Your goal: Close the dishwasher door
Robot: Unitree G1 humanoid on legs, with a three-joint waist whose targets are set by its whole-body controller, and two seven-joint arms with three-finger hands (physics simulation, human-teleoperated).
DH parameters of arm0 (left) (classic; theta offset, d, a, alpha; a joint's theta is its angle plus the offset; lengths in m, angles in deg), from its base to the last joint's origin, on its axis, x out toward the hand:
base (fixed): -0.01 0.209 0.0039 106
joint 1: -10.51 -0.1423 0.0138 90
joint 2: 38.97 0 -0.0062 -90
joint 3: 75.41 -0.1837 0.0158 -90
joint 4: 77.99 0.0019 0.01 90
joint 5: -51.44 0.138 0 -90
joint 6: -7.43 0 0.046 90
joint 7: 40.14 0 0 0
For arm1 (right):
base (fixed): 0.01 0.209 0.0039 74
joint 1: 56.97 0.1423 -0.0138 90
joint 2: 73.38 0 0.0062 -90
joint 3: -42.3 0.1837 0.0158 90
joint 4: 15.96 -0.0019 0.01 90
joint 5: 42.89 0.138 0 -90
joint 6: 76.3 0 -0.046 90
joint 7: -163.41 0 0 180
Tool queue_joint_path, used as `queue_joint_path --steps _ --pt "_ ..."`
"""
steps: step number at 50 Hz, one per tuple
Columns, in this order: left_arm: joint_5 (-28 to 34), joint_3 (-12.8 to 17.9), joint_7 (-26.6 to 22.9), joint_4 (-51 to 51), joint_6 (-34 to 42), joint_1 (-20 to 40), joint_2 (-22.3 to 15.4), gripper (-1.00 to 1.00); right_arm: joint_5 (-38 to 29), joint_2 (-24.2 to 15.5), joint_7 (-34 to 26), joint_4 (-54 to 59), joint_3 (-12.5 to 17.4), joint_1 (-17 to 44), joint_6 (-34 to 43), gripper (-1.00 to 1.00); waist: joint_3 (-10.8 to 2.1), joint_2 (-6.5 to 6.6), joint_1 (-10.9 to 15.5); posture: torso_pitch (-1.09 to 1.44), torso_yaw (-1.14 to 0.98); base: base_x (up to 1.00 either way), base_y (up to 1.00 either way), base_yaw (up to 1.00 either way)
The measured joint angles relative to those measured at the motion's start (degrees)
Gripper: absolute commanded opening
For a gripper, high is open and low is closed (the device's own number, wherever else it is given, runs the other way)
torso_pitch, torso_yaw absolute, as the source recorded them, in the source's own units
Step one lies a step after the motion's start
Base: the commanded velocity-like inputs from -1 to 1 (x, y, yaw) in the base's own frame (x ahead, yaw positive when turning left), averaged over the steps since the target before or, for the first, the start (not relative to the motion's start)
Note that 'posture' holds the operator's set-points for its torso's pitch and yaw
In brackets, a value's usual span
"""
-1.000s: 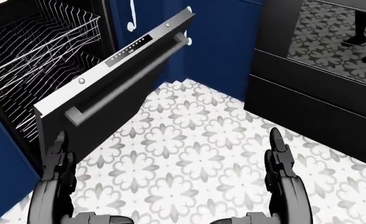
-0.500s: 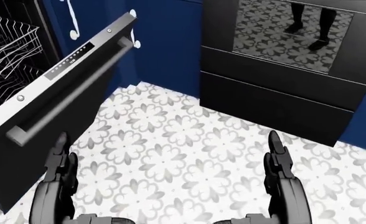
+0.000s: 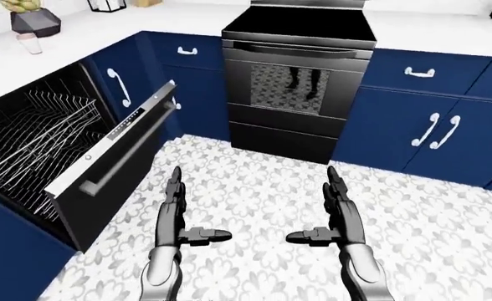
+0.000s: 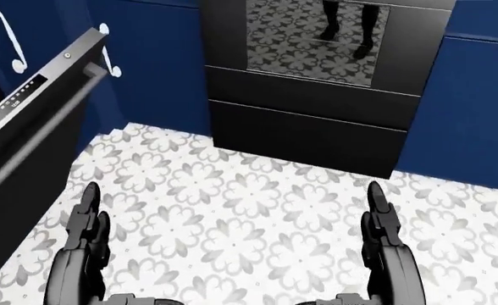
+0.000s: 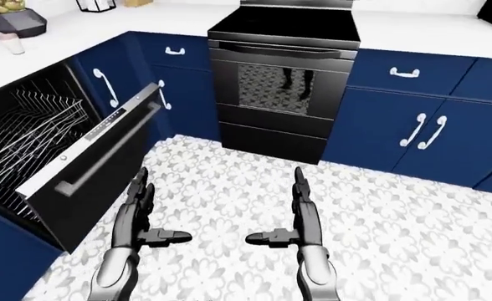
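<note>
Item 1: black hinged dishwasher door with grey control strip (image 3: 116,172). It is hanging partly open, tilting out from the blue cabinet run at the left of the left-eye view, hinged at its lower edge near the floor. A long dark bar handle (image 3: 127,157) is running along its upper outer face, just under the control strip.

Item 2: white wire dish rack (image 3: 33,135). It is sitting inside the open cavity, apparently clear of the door's swing.

Item 3: left robot hand (image 3: 176,216). It is hovering with fingers spread straight and thumb pointing inward, holding nothing, just right of the door's outer face and not touching it.

Item 4: right robot hand (image 3: 337,213). It is hovering likewise spread and empty, well apart from the door, over the grey-and-white patterned tile floor (image 3: 254,194).

Item 5: black oven with glass window (image 3: 296,81), standing at the top centre between blue cabinets.

Handling note: the door is looking rigid, fairly heavy and smooth-faced, so a palm may be slipping on the panel. Best purchase is probably under the upper edge or on the bar handle, farthest from the hinge, pushing up and toward the cavity with the left robot hand.
</note>
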Motion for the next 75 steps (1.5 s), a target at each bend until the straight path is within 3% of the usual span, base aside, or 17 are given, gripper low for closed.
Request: queue_joint_path --steps 6,10,14,21,27,32,36,42,47,50,55,59,62,67,70,73,75 --pt "0.07 0.22 0.25 -1.67 -0.24 -0.29 -0.03 1.0 0.08 0.07 -0.19 -0.83 -0.41 0.16 -0.29 1.0 0.47 4.73 0.56 0.0 0.0 0.0 0.0 -0.29" --pt "0.18 1.15 0.51 -1.18 0.11 -0.76 -0.45 1.0 0.08 0.68 -0.46 -0.4 -1.67 0.04 0.39 1.0 0.84 4.69 1.26 0.0 0.0 0.0 0.0 -0.29" --pt "0.3 0.86 0.65 -1.52 0.45 -0.98 -0.34 1.0 0.1 0.47 -0.66 -0.96 -1.3 0.09 0.86 1.0 0.22 2.67 1.14 0.0 0.0 0.0 0.0 -0.29" --pt "0.3 0.71 0.45 -1.86 0.15 -0.64 -0.37 1.0 0.01 0.5 -0.52 -2.46 -1.35 0.86 0.89 1.0 -0.72 -3.13 1.31 0.0 0.0 0.0 0.0 -0.29" --pt "0.37 -1.0 -0.13 -1.26 0.41 -1.1 0.38 1.0 -0.07 -0.11 -0.01 -1.33 0.39 -0.07 1.44 1.0 -0.53 -1.29 -0.35 0.0 0.0 0.0 0.0 -0.3" --pt "0.33 0.06 0.18 -2.37 0.18 -0.82 0.11 1.0 0.07 0.01 -0.19 -1.7 -0.13 -0.08 0.97 1.0 0.54 1.76 0.35 0.0 0.0 0.0 0.0 -0.29" --pt "0.15 0.22 0.18 -2.74 0.12 -0.64 -0.12 1.0 0.07 0.22 -0.18 -1.5 -0.24 0.46 0.43 1.0 0.2 5.12 0.75 0.0 0.0 0.0 0.0 -0.29" --pt "0.0 1.43 0.59 -1.75 0.71 -0.93 -0.48 1.0 0.24 0.52 -0.62 -0.87 -1.15 -0.03 0.9 1.0 0.06 3.4 1.14 0.0 0.0 0.0 0.0 -0.29" --pt "-0.11 1.13 0.39 -1.89 0.11 -0.25 -0.5 1.0 0.19 0.46 -0.3 -1.7 -0.76 0.41 0.28 1.0 -0.1 -0.04 1.29 0.0 0.0 0.0 0.0 -0.29" --pt "-0.18 1.17 0.35 -2.33 0.05 -0.36 -0.5 1.0 0.25 0.49 -0.38 -2.2 -0.95 0.12 0.03 1.0 -0.75 -3.2 1.07 0.0 0.0 0.0 0.0 -0.25" --pt "-0.28 -0.75 -0.38 -2.77 1.06 -1.27 0.38 1.0 -0.37 -0.18 0.65 -1.43 0.78 -0.64 0.92 1.0 -0.61 -2.0 -0.34 0.0 0.0 0.0 -0.01 -0.16" --pt "-0.27 -0.18 -0.33 -4.26 1.07 -1.16 0.23 1.0 -1.32 -0.09 1.62 -2.02 0.62 -0.2 1.35 1.0 0.37 0.3 -0.19 0.0 0.0 0.0 0.0 0.0" --pt "-0.2 0.08 -0.06 -4.65 0.79 -1.16 0.16 1.0 -1.31 0.03 1.29 -1.99 -0.02 -0.03 1.14 1.0 -0.2 2.63 -0.5 0.0 0.0 0.0 0.0 0.0" --pt "-0.06 0.67 0.24 -3.39 1.53 -1.95 -0.1 1.0 -1.44 0.47 0.68 -1.23 -1.27 -0.18 2.49 1.0 0.1 -0.16 0.56 0.0 0.0 0.0 0.14 0.0" --pt "-0.04 0.0 0.19 -3.56 1.76 -2.03 0.34 1.0 -1.5 0.01 0.71 -2.08 -0.43 -0.04 2.59 1.0 0.43 -0.16 -0.01 0.0 0.0 0.0 0.49 0.0" --pt "-0.08 -0.82 -0.23 -3.75 1.61 -1.81 0.51 1.0 -1.56 -0.16 1.03 -2.11 0.39 -0.2 2.97 1.0 -0.63 -2.53 -0.38 0.0 0.0 0.0 0.62 0.0" --pt "-0.07 -0.79 -0.3 -3.99 1.19 -1.37 0.47 1.0 -1.48 -0.14 1.06 -2.52 0.4 0.07 2.93 1.0 -0.88 -2.48 -0.49 0.0 0.0 0.0 0.62 0.0"
